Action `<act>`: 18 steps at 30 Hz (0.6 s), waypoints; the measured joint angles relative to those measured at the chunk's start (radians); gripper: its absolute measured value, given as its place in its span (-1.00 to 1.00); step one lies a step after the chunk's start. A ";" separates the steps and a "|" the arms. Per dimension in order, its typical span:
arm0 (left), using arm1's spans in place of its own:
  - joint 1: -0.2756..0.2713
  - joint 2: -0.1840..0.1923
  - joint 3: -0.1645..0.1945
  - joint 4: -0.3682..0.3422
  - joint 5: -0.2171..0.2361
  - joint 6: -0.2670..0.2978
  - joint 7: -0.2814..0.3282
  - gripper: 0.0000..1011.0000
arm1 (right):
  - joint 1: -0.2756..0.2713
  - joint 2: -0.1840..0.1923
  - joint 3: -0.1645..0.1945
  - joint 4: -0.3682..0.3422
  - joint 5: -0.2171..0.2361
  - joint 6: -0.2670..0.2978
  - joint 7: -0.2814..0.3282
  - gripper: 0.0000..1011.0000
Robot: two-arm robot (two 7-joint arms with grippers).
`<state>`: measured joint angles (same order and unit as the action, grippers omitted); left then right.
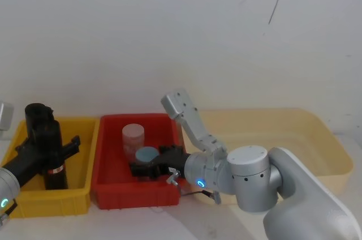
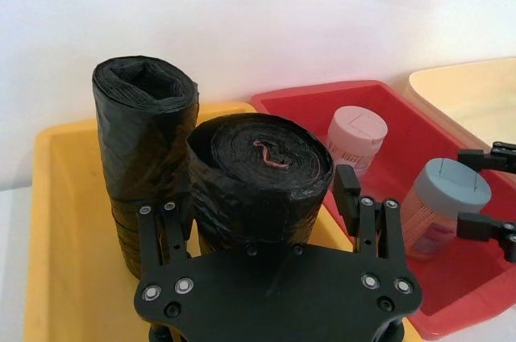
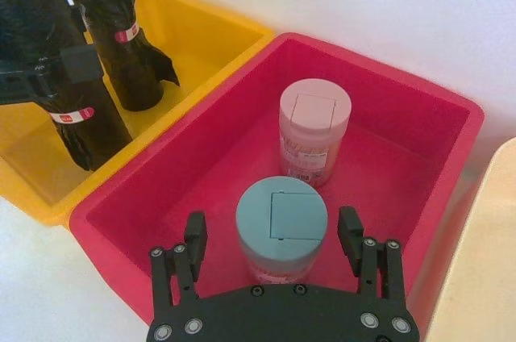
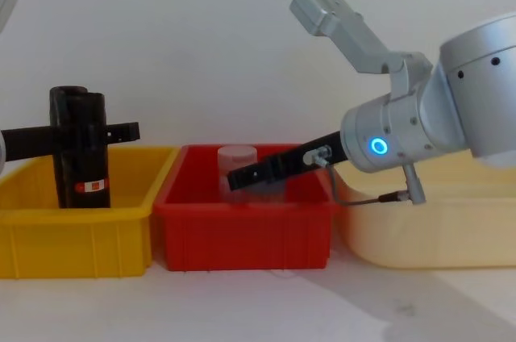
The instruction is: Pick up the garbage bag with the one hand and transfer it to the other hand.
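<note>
the garbage bag (image 1: 54, 138) stands upright in the yellow bin (image 1: 51, 203) at the far left of the table, its red-and-white label band (image 3: 71, 114) low on its side. the left gripper (image 2: 260, 201), on the arm with the green-teal ring (image 1: 4, 202), reaches in from the left. its two fingers (image 2: 165, 225) are open on either side of the roll above the label. whether the roll's base rests on the bin floor cannot be told. just beside it, on the far-left side, stands a second black roll (image 3: 121, 43) with a loose flap hanging down its side. the two rolls are touching or nearly so. the red bin (image 3: 379, 68) sits directly right of the yellow one and holds two jars, a pink-lidded jar (image 3: 314, 128) farther back and a blue-grey-lidded jar (image 3: 282, 217) nearer. the right gripper (image 3: 272, 229), on the arm with the blue ring (image 4: 379, 146), reaches leftward into the red bin. its fingers are spread apart to either side of the blue-grey-lidded jar, with a gap showing on each side. a cream tub (image 1: 317, 132) lies to the right of the red bin.
</note>
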<state>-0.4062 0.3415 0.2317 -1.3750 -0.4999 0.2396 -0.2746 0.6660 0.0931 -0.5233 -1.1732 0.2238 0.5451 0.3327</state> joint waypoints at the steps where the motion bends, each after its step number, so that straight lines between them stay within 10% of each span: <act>1: 0.000 0.000 0.000 0.000 0.000 0.000 0.000 0.98 | 0.000 -0.001 0.000 0.001 0.000 0.000 0.000 0.98; 10: 0.000 0.000 0.000 0.000 0.000 0.000 0.000 0.98 | -0.004 -0.009 0.004 0.011 -0.001 -0.002 0.001 0.93; 18: 0.000 0.000 0.000 0.000 0.000 0.000 0.000 0.98 | -0.005 -0.012 0.006 0.015 -0.002 -0.004 0.001 0.51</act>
<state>-0.4062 0.3414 0.2317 -1.3750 -0.4999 0.2396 -0.2745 0.6609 0.0809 -0.5177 -1.1578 0.2218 0.5410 0.3338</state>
